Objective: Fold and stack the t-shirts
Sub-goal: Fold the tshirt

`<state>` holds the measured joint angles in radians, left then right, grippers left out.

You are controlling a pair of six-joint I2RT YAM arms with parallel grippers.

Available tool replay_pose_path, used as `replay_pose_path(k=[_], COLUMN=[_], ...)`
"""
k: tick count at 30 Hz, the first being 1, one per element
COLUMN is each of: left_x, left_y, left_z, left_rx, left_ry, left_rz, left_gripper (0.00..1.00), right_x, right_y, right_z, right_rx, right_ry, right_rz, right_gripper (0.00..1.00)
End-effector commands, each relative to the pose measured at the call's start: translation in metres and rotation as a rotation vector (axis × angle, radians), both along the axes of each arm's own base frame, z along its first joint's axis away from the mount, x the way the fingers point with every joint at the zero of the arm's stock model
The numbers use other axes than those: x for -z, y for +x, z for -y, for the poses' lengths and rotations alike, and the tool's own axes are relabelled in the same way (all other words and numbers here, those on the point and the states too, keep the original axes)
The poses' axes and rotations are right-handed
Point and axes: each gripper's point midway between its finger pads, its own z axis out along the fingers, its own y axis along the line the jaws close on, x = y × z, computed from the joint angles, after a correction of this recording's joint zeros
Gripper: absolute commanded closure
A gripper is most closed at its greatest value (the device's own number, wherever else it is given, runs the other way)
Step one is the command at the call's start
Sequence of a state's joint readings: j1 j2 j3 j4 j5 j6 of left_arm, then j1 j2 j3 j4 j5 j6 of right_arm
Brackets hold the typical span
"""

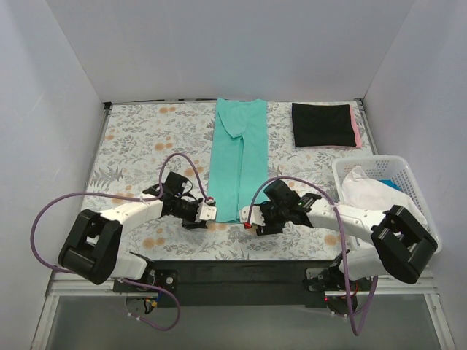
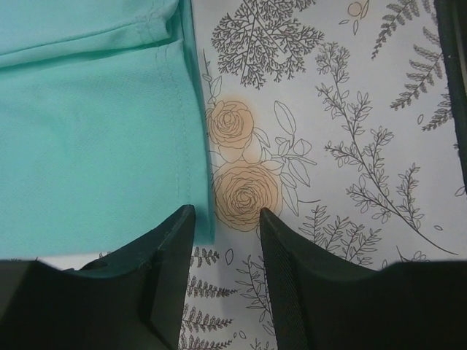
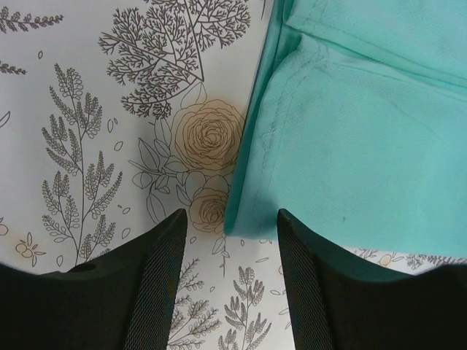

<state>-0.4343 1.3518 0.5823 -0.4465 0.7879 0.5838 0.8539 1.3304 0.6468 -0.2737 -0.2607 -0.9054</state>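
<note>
**Both grippers set at the near corners of the teal shirt**

The teal-green t-shirt [image 1: 237, 164] lies in the middle of the table as a long narrow strip. Its sides are already turned in, and it runs from the far edge towards the arms. The doubled seams show in the left wrist view [image 2: 95, 138] and the right wrist view [image 3: 350, 146]. This suggests the lengthwise folds are done and the crosswise fold comes next.

The left gripper [image 1: 206, 212] sits low at the strip's near left corner and the right gripper [image 1: 250, 217] at its near right corner. Taking both corners at once would let the hem be lifted evenly and carried towards the collar without skewing.

In each wrist view the jaws stand apart with nothing pinched. The cloth's corner lies in the gap of the left gripper [image 2: 226, 219] and of the right gripper [image 3: 232, 219]. Whether either lower finger has slid under the hem cannot be told.

The shirt rests on the grey-and-orange floral cloth [image 1: 146, 138] that covers the table. A bite taken too deep could catch that cloth too.

At the far right a folded black t-shirt [image 1: 322, 125] lies on a pink t-shirt [image 1: 357, 127] whose edge shows along its right side. That is likely the stack the teal one will join.

The white lattice basket [image 1: 379, 160] at the right holds a crumpled white t-shirt [image 1: 368, 191] and a blue t-shirt [image 1: 390, 182], not yet folded.
</note>
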Motion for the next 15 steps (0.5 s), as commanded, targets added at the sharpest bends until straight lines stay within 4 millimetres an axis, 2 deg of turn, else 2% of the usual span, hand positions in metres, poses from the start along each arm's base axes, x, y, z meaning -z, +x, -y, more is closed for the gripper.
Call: replay_pose_path(k=[1,4,11,12,13,15], left_x=[0.001,0.010,0.019,0.019,0.019,0.025], left_y=[0.014,0.016,0.020,0.020,0.021,0.021], left_z=[0.004,0.002,0.000,0.000,0.000,-0.002], left_rx=[-0.006,-0.010,-0.018,-0.017,-0.019,-0.027], left_ry=[-0.001,0.026,0.057,0.058,0.060,0.080], left_rz=[0.046,0.032,0.014,0.014,0.014,0.002], left_gripper=[0.61,0.62,0.68,0.75,0.75,0.85], right_x=[-0.003,0.007,0.023,0.024,0.026,0.029], right_y=[0.009,0.010,0.011,0.010,0.009,0.009], right_z=[-0.014,-0.012,-0.005,-0.003,-0.002,0.002], right_rx=[-0.011,-0.015,-0.004,-0.003,-0.005,-0.001], right_ry=[0.027,0.003,-0.048,-0.053,-0.059,-0.073], right_rz=[0.030,0.021,0.006,0.005,0.006,0.007], right_gripper=[0.42,0.45,0.71,0.74,0.76,0.82])
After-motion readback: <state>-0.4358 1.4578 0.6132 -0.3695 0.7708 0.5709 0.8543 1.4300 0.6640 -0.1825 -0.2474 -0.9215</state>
